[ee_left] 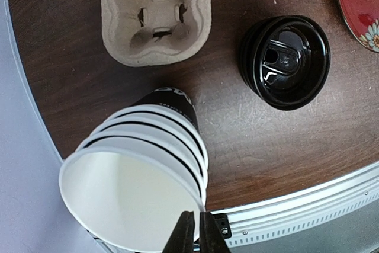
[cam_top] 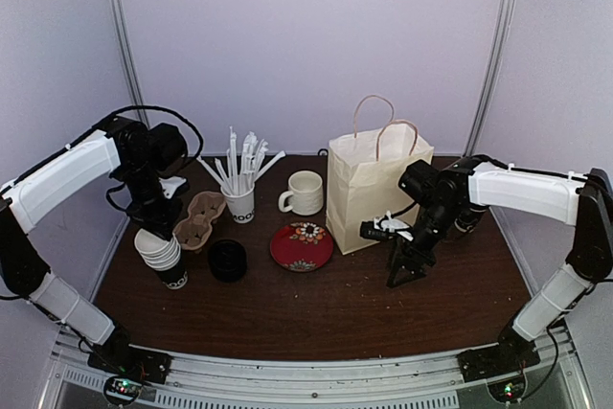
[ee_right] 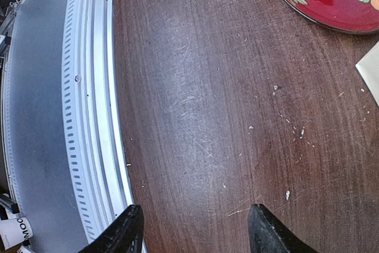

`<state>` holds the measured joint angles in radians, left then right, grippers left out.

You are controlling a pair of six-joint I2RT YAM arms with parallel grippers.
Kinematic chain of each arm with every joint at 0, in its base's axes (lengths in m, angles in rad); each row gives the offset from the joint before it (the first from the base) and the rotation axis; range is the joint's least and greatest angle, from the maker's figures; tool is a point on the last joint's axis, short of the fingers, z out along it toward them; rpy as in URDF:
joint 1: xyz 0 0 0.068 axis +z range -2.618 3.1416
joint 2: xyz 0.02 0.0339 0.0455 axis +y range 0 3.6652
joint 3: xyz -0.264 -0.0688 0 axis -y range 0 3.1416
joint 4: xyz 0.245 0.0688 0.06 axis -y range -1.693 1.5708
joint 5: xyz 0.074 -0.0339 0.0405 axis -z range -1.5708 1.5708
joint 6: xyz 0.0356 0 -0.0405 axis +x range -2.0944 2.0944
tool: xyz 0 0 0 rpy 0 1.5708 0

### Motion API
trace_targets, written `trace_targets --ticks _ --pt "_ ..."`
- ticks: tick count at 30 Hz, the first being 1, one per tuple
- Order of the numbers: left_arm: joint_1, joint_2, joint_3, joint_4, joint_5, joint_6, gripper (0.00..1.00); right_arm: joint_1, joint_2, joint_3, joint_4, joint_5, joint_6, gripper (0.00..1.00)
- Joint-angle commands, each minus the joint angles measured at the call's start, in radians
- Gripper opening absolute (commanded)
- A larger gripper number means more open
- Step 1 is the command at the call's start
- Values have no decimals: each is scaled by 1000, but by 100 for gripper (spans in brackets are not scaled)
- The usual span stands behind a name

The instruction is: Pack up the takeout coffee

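The takeout coffee cups (cam_top: 163,256) are black paper with white lettering, nested in a tilted stack (ee_left: 148,146) at the table's left front, without lids. My left gripper (ee_left: 196,229) hangs over the stack (cam_top: 153,227). Its jaws are pinched on the near rim of the top cup, one finger inside and one outside. A stack of black plastic lids (ee_left: 287,63) lies to the right of the cups (cam_top: 228,261). My right gripper (cam_top: 407,270) hovers open over bare table (ee_right: 192,229) in front of the paper bag (cam_top: 369,189), with nothing between its fingers.
A cardboard cup carrier (ee_left: 155,16) lies behind the cups (cam_top: 199,219). A red flowered plate (cam_top: 302,246) sits mid-table, with a cream mug (cam_top: 305,193) and a white cup of straws (cam_top: 239,203) behind it. The table's metal front rail (ee_right: 89,117) runs close to my right gripper.
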<state>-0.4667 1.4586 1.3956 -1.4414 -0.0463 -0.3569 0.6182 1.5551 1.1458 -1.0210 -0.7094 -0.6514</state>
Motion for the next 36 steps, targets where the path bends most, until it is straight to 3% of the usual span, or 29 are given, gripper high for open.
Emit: trace_targets --ticks 1,4,10,18,27,30,31,34,36 --pt "-6 -4 8 -1 10 4 7 12 7 16 -11 4 -7 63" --pt "-8 0 6 -2 5 4 19 14 8 15 -13 5 -7 63" --pt "-10 13 -6 -2 16 10 24 15 13 17 -15 7 -8 63" --pt "-10 30 -25 -8 -12 8 8 16 13 16 -16 8 -10 63" --pt "-10 11 40 -58 -58 8 0 17 14 17 -16 11 -11 63" --pt "-20 24 103 -168 -327 -39 0 18 16 17 -17 9 -11 63" --pt "-20 37 124 -214 -358 -50 0 17 16 17 -17 8 -11 63" --pt "-21 -31 89 -32 15 28 0 20 18 20 -19 8 -13 63" --pt "-71 10 145 -145 -246 -36 0 23 20 21 -21 9 -13 63"
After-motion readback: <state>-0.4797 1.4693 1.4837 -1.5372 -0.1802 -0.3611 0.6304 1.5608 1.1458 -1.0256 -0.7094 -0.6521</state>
